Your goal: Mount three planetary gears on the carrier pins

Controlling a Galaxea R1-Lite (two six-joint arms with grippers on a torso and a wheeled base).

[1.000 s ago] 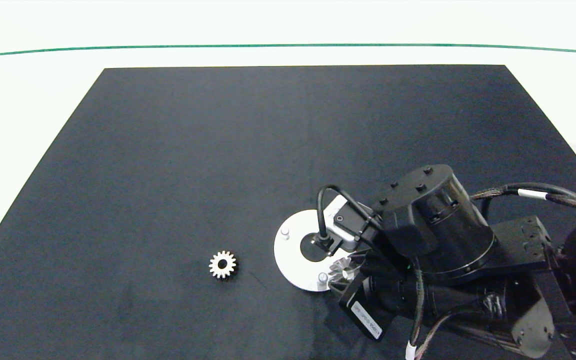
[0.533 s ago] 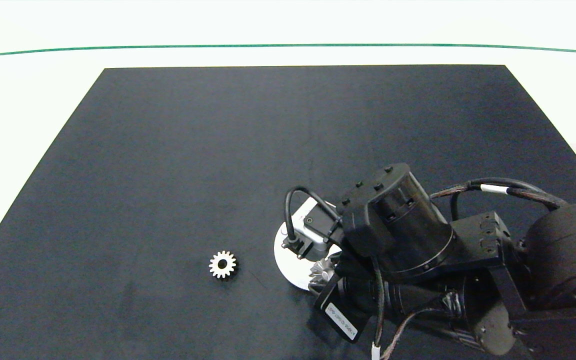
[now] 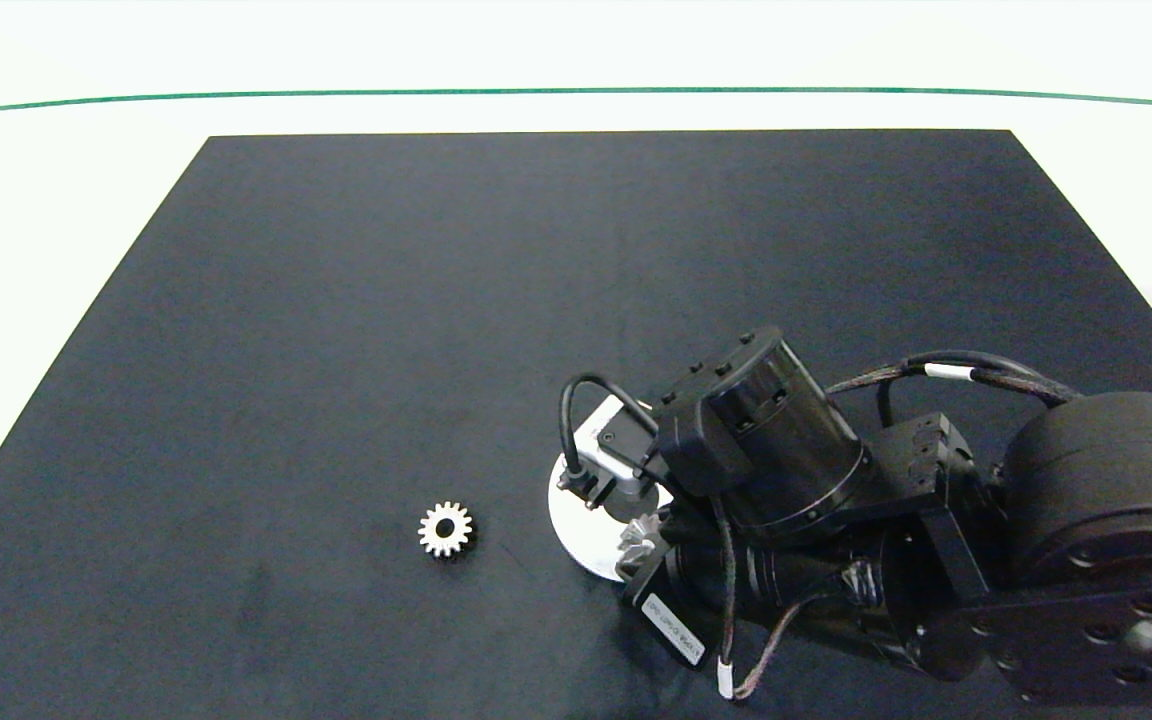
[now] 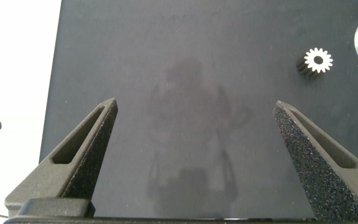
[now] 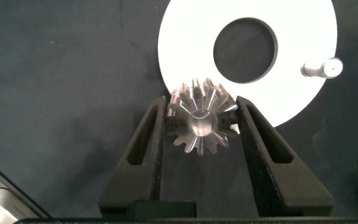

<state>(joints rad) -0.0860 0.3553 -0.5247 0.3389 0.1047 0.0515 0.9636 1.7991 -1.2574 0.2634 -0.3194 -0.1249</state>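
My right gripper (image 5: 202, 106) is shut on a silvery planetary gear (image 5: 201, 118), holding it by its teeth over the rim of the white disc (image 5: 185, 50). One carrier pin (image 5: 322, 68) stands upright on the disc, beyond its centre hole. In the head view the right arm hides most of the disc (image 3: 576, 520), and the held gear (image 3: 639, 540) shows at the disc's near edge. Another planetary gear (image 3: 446, 529) lies flat on the mat left of the disc. My left gripper (image 4: 195, 106) hangs open above bare mat, away from that gear (image 4: 318, 60).
A black mat (image 3: 436, 300) covers the table, with white table surface around it and a green line (image 3: 576, 91) at the back. The right arm's cables and camera housing (image 3: 606, 450) hang over the disc.
The right arm has moved left with the gear still in its gripper, and it now covers more of the disc. The loose gear has not moved.
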